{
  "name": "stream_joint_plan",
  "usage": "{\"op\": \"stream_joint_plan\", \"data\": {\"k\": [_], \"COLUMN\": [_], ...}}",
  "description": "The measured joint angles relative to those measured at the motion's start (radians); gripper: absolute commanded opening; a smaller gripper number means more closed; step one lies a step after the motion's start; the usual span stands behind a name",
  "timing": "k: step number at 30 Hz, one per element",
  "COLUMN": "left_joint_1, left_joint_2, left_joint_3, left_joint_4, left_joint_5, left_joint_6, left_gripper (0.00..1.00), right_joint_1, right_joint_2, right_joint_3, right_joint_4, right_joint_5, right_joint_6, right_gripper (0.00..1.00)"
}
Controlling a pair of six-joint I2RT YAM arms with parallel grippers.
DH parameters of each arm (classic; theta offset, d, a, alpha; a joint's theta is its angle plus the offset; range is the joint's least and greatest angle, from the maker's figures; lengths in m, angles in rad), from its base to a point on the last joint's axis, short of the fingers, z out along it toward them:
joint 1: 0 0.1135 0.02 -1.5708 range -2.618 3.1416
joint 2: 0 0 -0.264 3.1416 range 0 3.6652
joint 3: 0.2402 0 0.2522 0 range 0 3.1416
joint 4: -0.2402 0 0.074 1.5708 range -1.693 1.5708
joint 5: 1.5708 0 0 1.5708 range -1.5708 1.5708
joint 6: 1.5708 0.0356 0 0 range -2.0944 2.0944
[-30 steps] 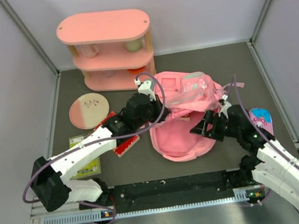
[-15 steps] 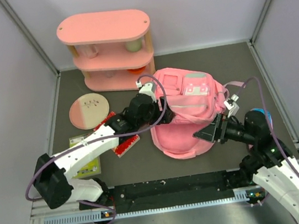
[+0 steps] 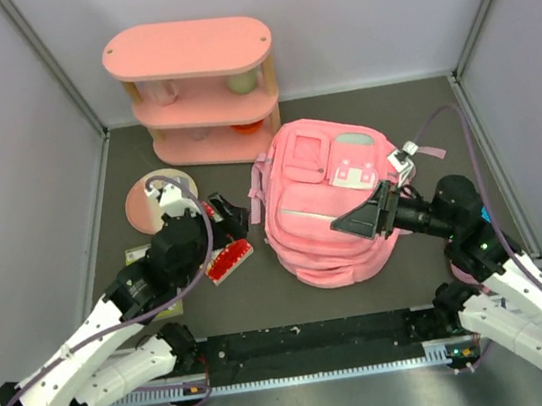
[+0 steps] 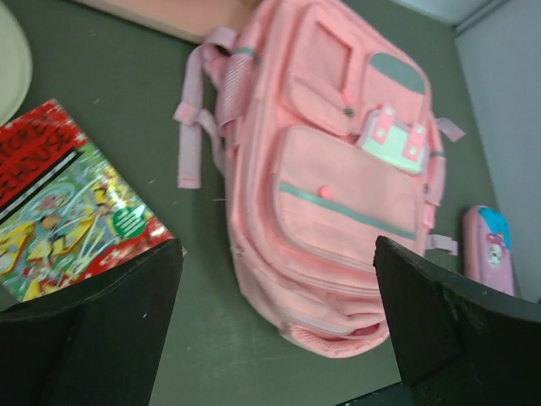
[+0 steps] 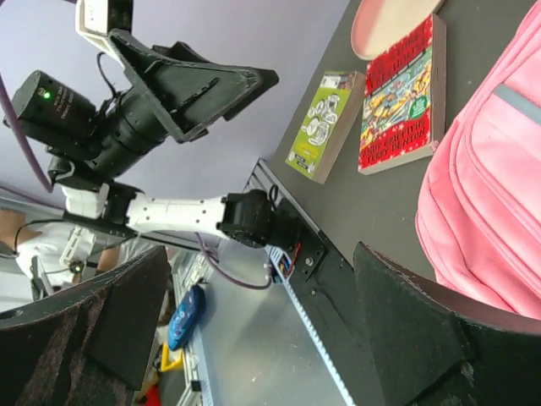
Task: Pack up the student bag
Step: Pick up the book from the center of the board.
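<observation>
Student bag (image 3: 327,205) lies flat on the counter (image 3: 409,108), front pockets and white buckle flap facing up, its top end just in front of the pink shelf (image 3: 192,88). No open mouth shows on the bag; the grey zip strips look closed, though the main zip is out of sight. Left gripper (image 3: 224,213) stands left of the bag, released, jaws spread wide and empty, poised over the red picture book (image 4: 59,211) that lies flat beside the bag's loose straps (image 4: 196,139). Right gripper (image 3: 364,215) hangs over the bag's right near corner, also spread wide, grasping nothing; contact with the fabric cannot be told. A green booklet (image 5: 325,127) sits beyond the book, further left of the bag, and a round plate (image 3: 155,201) beyond that. A small pencil case (image 4: 488,249) lies just right of the bag, close under the right arm. Risks, as judged: the bag is soft and unanchored, so a one-sided pull at a zip likely drags or crumples it instead of opening it. The book lies flush to the counter and may skid toward the bag when pinched. The straps could snag a left finger. The right arm's swing could knock the pencil case away.
</observation>
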Motion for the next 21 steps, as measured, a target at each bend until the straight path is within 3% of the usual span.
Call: {"op": "stream_joint_plan", "data": {"k": [7, 15, 21], "left_joint_1": [0.073, 0.389, 0.525], "left_joint_2": [-0.005, -0.017, -0.02], "left_joint_3": [-0.109, -0.214, -0.272], "left_joint_4": [-0.155, -0.196, -0.186], "left_joint_5": [-0.051, 0.113, 0.217], "left_joint_6": [-0.08, -0.079, -0.066], "left_gripper": [0.99, 0.99, 0.99], "right_joint_1": [0.235, 0.311, 0.36], "right_joint_2": [0.308, 0.731, 1.015], "right_joint_3": [0.17, 0.398, 0.61], "right_joint_4": [-0.004, -0.037, -0.043], "right_joint_5": [0.147, 0.261, 0.299], "right_joint_6": [-0.082, -0.204, -0.249], "right_gripper": [0.79, 0.74, 0.68]}}
